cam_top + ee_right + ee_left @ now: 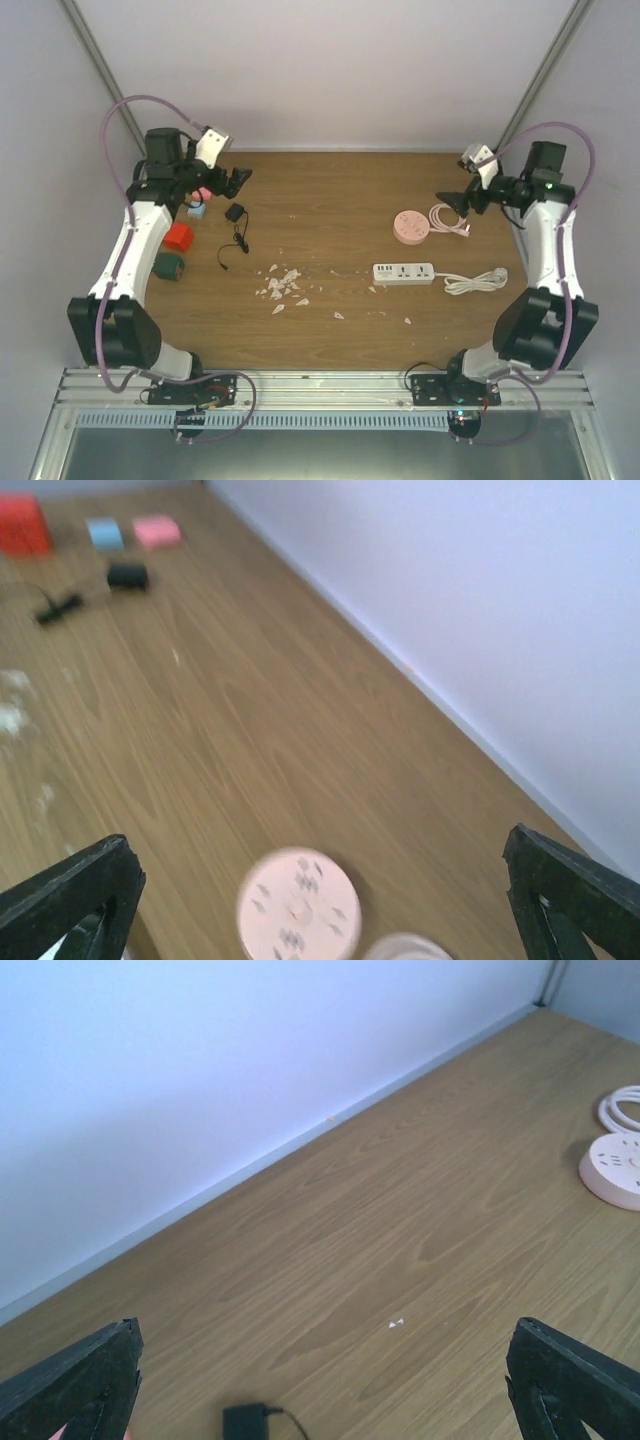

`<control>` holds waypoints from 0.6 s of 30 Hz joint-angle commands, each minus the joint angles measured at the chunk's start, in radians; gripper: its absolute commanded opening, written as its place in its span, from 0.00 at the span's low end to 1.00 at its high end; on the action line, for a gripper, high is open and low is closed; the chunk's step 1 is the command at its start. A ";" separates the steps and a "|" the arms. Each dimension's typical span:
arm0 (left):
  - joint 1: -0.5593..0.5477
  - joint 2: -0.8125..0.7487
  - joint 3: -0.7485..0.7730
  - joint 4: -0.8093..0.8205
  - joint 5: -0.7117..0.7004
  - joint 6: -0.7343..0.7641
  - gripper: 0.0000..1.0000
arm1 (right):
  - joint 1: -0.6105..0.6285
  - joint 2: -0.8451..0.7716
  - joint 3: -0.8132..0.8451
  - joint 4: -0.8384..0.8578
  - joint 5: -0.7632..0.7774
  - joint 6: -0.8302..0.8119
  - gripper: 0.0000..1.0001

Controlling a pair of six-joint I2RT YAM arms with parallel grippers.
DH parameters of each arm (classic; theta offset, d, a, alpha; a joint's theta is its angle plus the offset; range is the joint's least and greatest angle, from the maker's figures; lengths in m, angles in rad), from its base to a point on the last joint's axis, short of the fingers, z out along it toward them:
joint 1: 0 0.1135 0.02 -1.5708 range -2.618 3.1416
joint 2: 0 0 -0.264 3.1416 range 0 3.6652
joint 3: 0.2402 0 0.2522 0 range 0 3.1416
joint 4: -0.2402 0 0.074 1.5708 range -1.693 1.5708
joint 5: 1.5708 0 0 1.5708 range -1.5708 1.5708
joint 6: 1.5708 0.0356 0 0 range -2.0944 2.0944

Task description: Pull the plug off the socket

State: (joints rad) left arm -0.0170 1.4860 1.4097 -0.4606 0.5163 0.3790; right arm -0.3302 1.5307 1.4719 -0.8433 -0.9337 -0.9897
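A black plug (236,213) with a thin black cord lies loose on the wooden table at the left, in no socket. It shows at the bottom of the left wrist view (245,1422) and far off in the right wrist view (127,576). A round pink socket (409,226) sits at the right, blurred in the right wrist view (298,908). A white power strip (403,273) lies nearer. My left gripper (240,180) is open and empty above and behind the plug. My right gripper (447,203) is open and empty, just right of the pink socket.
Pink (203,194), blue (196,209), red (179,236) and green (168,265) blocks stand at the left edge. White scraps (285,285) litter the middle. White cords lie coiled by the pink socket (448,218) and the strip (478,282). Walls close in the back and sides.
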 commanded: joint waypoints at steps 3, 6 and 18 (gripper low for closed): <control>0.088 -0.098 -0.127 0.051 0.003 -0.085 0.99 | 0.117 -0.141 -0.240 0.580 -0.103 0.716 1.00; 0.126 -0.100 -0.206 0.074 0.017 -0.103 0.99 | 0.178 -0.181 -0.368 0.706 -0.028 0.790 1.00; 0.181 -0.094 -0.380 0.138 0.077 -0.158 0.99 | 0.237 -0.225 -0.600 0.706 0.065 0.683 1.00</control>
State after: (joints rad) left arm 0.1593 1.3899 1.0428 -0.4023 0.5400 0.2523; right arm -0.0994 1.3571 0.9024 -0.2062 -0.8913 -0.3157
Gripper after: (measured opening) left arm 0.990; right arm 0.995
